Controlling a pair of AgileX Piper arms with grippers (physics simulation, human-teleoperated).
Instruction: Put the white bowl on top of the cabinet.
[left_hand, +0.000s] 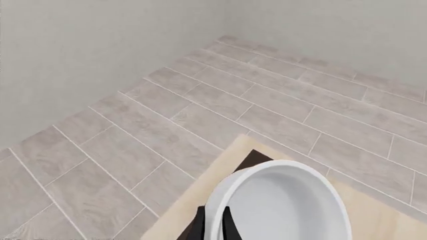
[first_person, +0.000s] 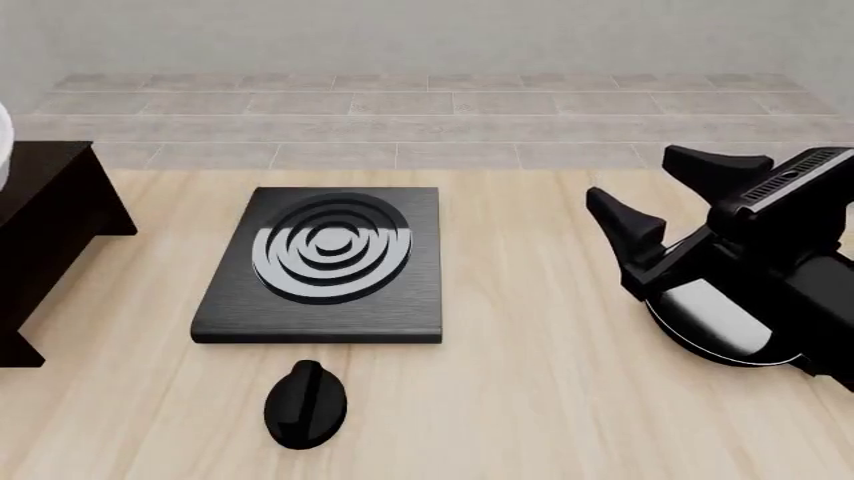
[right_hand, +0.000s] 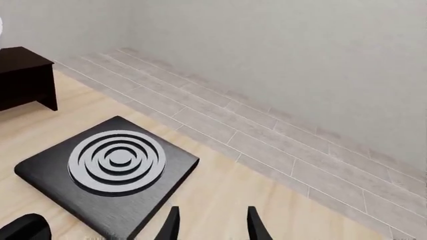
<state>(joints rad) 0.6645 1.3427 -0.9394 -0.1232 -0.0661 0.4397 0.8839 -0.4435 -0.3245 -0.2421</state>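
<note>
The white bowl (left_hand: 287, 205) fills the near part of the left wrist view, with only a sliver of it at the left edge of the front view (first_person: 3, 145). My left gripper (left_hand: 215, 221) is shut on its rim, one dark finger (left_hand: 199, 224) outside and one inside. A corner of the dark cabinet (left_hand: 257, 160) shows just beyond the bowl. The cabinet stands at the table's left (first_person: 40, 195) and also shows in the right wrist view (right_hand: 23, 75). I cannot tell whether the bowl touches the top. My right gripper (first_person: 641, 190) is open and empty at the right (right_hand: 212, 225).
A flat black stove plate (first_person: 327, 265) with grey rings lies mid-table and also shows in the right wrist view (right_hand: 113, 165). A black knob-like object (first_person: 304, 405) lies in front of it. A black frying pan (first_person: 714, 320) sits under my right arm. Tiled floor lies beyond the table edge.
</note>
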